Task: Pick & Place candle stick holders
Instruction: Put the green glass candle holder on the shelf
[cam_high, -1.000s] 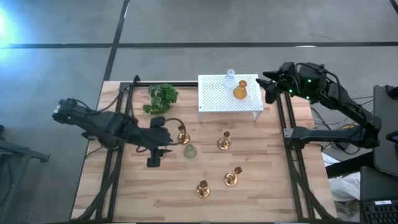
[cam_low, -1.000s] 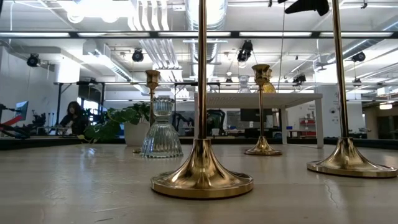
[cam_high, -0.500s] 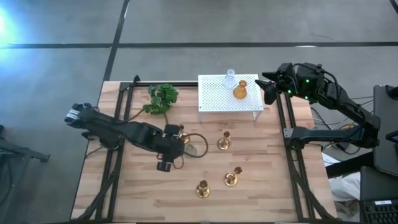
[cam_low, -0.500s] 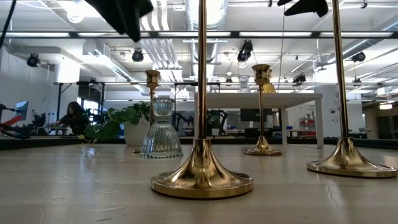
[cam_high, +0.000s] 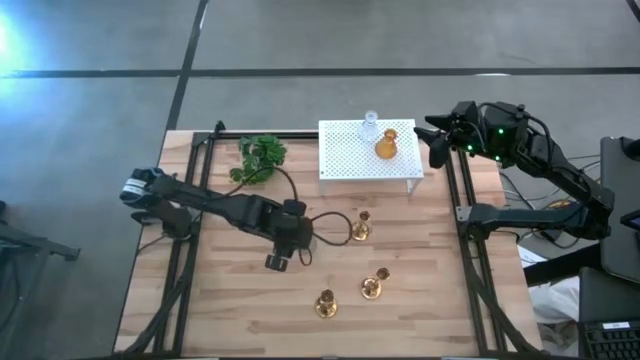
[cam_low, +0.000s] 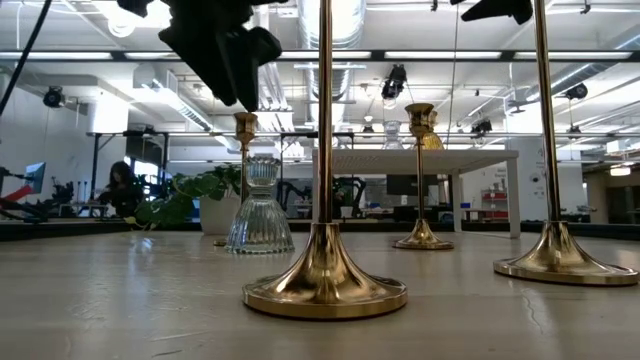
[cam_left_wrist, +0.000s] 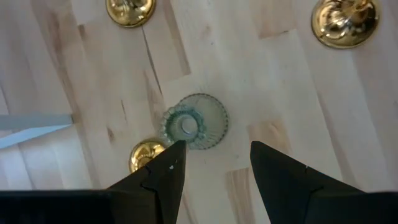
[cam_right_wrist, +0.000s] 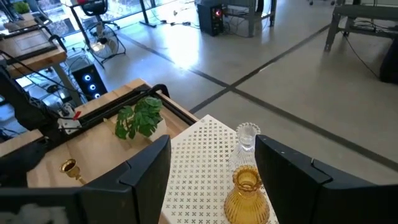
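Directly beneath the left gripper, released with jaws spread, stands the pale green ribbed glass candle holder, upright, just off its one fingertip.

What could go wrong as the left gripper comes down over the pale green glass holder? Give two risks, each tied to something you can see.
1. The left gripper hangs open above the pale green glass holder, and a gold candlestick stands close beside it: a finger could knock it over.
2. The holder sits nearer that finger than midway between the two, so closing may push it sideways rather than grip it.
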